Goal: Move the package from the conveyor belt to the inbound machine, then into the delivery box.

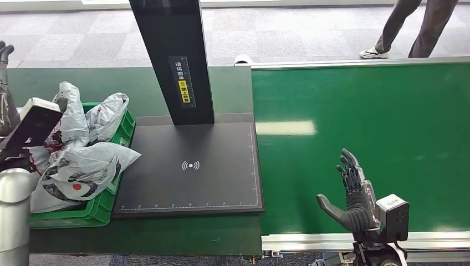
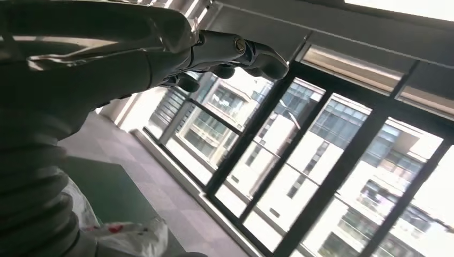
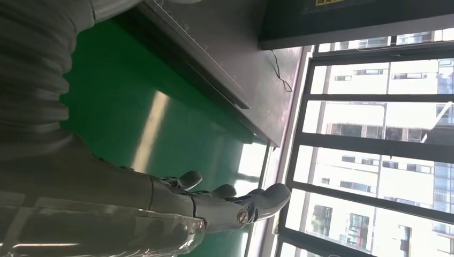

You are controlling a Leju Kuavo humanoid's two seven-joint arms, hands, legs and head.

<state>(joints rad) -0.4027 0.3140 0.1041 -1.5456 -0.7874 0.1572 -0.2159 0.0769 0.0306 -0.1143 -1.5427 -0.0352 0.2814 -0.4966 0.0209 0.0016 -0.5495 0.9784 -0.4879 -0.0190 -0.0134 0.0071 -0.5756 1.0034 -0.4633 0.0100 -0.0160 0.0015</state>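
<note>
From the head view I look down on a green conveyor belt [image 1: 360, 138] that fills the right half of the scene, with a bright reflection near its left side and a metal rail along its near edge. To its left sits the inbound machine [image 1: 191, 166], a flat black scanning plate with a white wireless symbol and a black upright post [image 1: 174, 61] carrying a yellow label. Left of the plate is a green delivery box [image 1: 105, 205], and several grey and white plastic packages [image 1: 83, 172] are heaped in it. I see no package on the belt. My right hand [image 1: 352, 197] hovers over the near part of the belt, fingers apart and extended, thumb out to the side, holding nothing. At the far left edge my left arm [image 1: 14, 210] rises as a silver cylinder. Beyond the belt is grey carpet tile, where a person's legs [image 1: 413, 27] stand at the far right.

In the left wrist view, my left hand [image 2: 225, 53] is raised against tall dark-framed windows [image 2: 321, 160] with a pale building outside. Its fingers look extended with nothing in them. A white package with red marks [image 2: 128, 235] and grey floor show at the edge.

In the right wrist view, my right hand [image 3: 225, 201] lies just above the green belt, fingers stretched out and empty. This view adds the side edge of the black scanning plate [image 3: 214, 69] and more windows behind it.
</note>
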